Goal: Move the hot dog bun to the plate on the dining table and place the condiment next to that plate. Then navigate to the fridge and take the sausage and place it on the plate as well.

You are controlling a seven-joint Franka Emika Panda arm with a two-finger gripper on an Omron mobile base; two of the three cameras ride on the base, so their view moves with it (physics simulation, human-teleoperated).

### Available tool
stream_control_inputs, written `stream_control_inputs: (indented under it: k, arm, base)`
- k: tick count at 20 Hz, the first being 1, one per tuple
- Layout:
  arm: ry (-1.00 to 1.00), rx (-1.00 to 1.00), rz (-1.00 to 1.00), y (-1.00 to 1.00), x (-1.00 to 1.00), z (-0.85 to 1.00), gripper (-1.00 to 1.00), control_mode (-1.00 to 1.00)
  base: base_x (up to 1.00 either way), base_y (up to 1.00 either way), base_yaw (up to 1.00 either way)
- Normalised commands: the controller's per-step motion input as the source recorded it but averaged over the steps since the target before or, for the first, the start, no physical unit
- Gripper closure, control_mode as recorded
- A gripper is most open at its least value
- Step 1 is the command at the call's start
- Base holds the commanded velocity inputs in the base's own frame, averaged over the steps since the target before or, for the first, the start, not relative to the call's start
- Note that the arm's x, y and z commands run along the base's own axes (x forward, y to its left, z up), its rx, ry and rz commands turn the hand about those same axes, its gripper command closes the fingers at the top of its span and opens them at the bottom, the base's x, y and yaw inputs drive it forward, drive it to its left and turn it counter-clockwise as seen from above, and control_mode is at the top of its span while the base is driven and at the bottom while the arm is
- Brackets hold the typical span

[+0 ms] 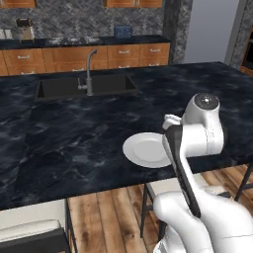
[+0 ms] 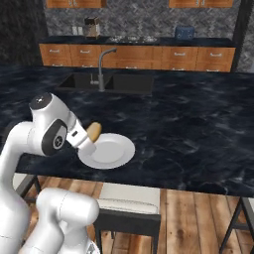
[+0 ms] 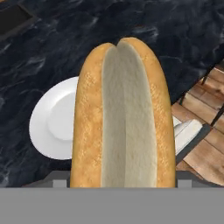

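The bun (image 3: 120,118) is clenched in the gripper (image 2: 88,140) at centre left of the right base view, over the plate's (image 2: 116,151) edge. Lowering onto the plate and release are judged next.

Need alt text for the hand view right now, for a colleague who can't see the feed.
A split hot dog bun, cut side facing the camera, stands held in the fingers close to the lens. Behind it a white plate lies near the edge of the black marble dining table, with wooden floor beyond the edge.
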Motion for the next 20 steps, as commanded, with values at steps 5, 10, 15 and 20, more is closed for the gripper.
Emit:
stream_control_inputs:
  k: [5,10,15,20]
  arm:
    - [0.16,0.14,0.15,0.0,0.85,-0.6,1.0,-1.0]
    - [0.17,0.11,0.12,0.0,0.68,-0.53,1.0,-1.0]
    - [0.15,0.08,0.09,0.01,0.72,-0.5,1.0,-1.0]
    - [0.14,0.02,0.03,0.13,0.68,-0.49,1.0,-1.0]
  base:
    - [0.0,0.0,0.0]
    - [0.0,0.0,0.0]
    - [0.0,0.0,0.0]
    - [0.0,0.0,0.0]
